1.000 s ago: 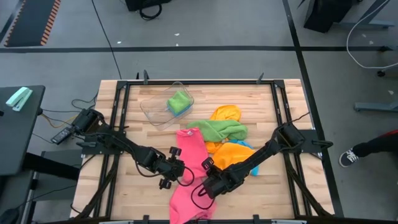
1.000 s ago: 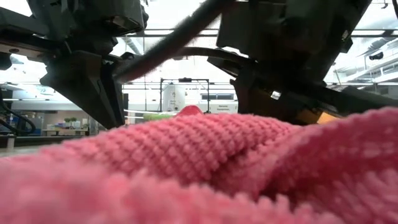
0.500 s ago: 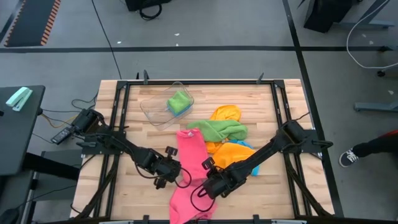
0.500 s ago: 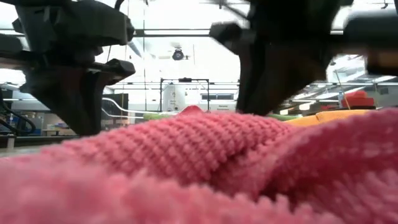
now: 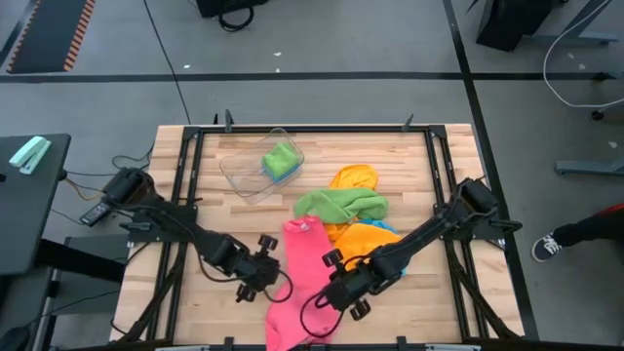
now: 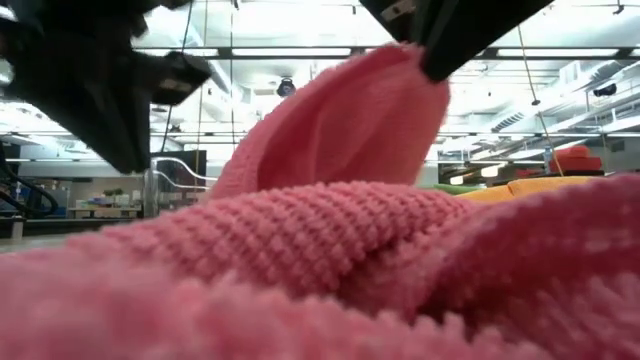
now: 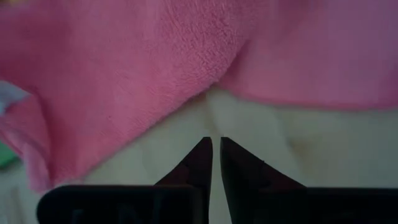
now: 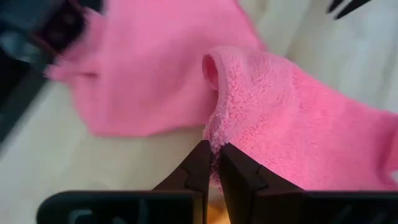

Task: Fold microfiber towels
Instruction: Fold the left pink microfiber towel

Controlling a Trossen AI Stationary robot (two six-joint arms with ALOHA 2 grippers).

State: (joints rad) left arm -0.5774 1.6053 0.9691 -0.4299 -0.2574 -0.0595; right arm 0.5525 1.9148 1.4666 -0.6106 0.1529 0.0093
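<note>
A pink microfiber towel (image 5: 297, 278) lies lengthwise near the table's front edge, with one part raised in a peak (image 6: 370, 110). My right gripper (image 5: 322, 292) is shut on its right side. My left gripper (image 7: 214, 142) is shut and holds nothing. It hovers over bare wood just left of the towel (image 7: 155, 68), and in the high view the left gripper (image 5: 273, 283) sits beside the towel's left edge. Behind the pink towel, a green towel (image 5: 341, 203), two orange ones (image 5: 353, 178) and a bit of blue (image 5: 398, 265) lie in a heap. My right gripper pinches the pink towel's right edge (image 8: 214, 134) between its two fingertips, about halfway along the towel. One layer or several, I cannot tell. The fingers slant down from the table's right. The pinched part stands up as a peak (image 6: 400, 70); the rest lies on the table.
A clear plastic tub (image 5: 244, 171) holding a green cloth (image 5: 281, 159) stands at the far left. Dark frame rails (image 5: 292, 129) run along the table's edges. Bare wood shows at the near left (image 5: 210, 302) and near right (image 5: 419, 302).
My right gripper has risen and rolled, drawing the pink towel's right edge up from flat into a peak; the towel's far end has slid a little toward the near edge. My left gripper has barely moved and is still just left of the towel.
</note>
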